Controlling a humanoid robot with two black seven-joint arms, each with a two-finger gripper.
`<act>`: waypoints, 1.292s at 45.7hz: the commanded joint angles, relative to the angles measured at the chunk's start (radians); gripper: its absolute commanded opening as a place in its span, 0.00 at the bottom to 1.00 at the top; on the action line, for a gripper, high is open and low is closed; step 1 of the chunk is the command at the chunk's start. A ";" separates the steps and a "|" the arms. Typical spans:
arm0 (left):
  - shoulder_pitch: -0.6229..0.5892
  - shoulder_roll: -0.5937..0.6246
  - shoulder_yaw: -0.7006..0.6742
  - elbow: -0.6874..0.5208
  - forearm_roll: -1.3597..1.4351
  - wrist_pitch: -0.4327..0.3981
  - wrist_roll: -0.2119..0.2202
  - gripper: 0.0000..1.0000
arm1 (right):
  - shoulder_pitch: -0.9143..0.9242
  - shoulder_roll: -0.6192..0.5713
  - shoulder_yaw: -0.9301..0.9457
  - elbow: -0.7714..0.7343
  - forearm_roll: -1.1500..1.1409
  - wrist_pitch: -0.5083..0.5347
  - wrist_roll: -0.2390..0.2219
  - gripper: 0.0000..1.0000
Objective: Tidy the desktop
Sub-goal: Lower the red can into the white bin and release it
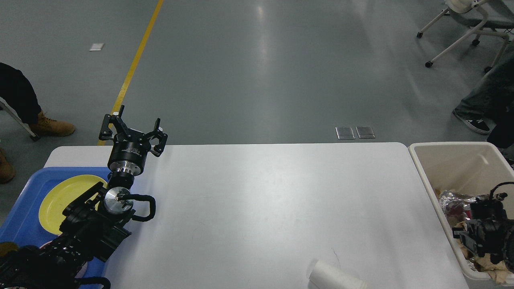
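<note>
The white desktop [257,200] fills the middle of the head view. A white paper cup [335,277] lies on its side at the desktop's front edge, partly cut off by the frame. My left gripper [133,126] is open and empty, held up over the desktop's far left corner beside the blue tray. My right gripper [466,239] is over the beige bin at the right. It looks dark and bunched, so I cannot tell its fingers apart.
A blue tray [24,208] with a yellow plate [60,198] sits at the left, partly under my left arm. The beige bin [449,160] at the right holds crumpled foil and brown paper. People's legs and a chair stand on the floor beyond.
</note>
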 commanded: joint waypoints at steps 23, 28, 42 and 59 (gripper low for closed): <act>0.000 0.000 0.000 0.000 0.000 0.000 0.000 0.96 | 0.004 -0.062 0.097 0.012 0.011 -0.097 0.002 1.00; 0.000 0.000 0.000 0.000 0.000 0.000 0.000 0.96 | 0.017 -0.081 0.124 0.022 0.011 -0.092 0.002 1.00; 0.000 0.000 0.000 0.000 0.000 0.000 0.000 0.96 | 0.417 -0.311 0.115 0.363 0.012 0.010 0.002 1.00; 0.000 0.000 0.000 0.000 0.000 0.000 0.000 0.96 | 1.097 -0.224 -0.159 0.598 0.015 0.674 0.002 1.00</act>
